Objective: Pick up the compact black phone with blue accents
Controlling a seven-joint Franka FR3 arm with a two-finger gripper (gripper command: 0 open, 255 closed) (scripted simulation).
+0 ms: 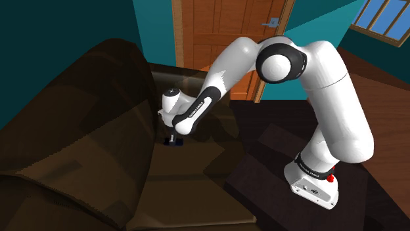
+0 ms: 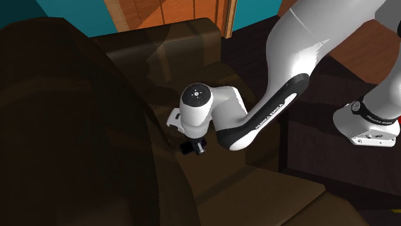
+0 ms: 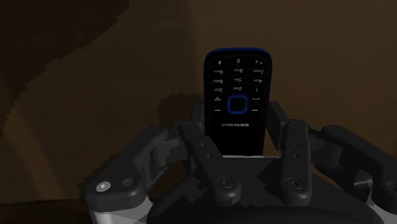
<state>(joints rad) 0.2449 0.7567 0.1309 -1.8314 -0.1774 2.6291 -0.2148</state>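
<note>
Phone [image 3: 238, 105], keypad up, on brn sofa [image 3: 95, 95].

Support: dark brown sofa [image 1: 72, 164]. Black phone with blue edging [image 3: 237, 102] lies flat on seat cushion [image 1: 197, 164], keypad up, close to the backrest [image 1: 85, 92]

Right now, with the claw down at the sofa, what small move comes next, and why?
Probably close the claw. In the wrist view the black phone with blue trim lies on the brown sofa between its two fingers, which stand apart with a gap beside one, so it seems straddled but not yet clasped.
</note>
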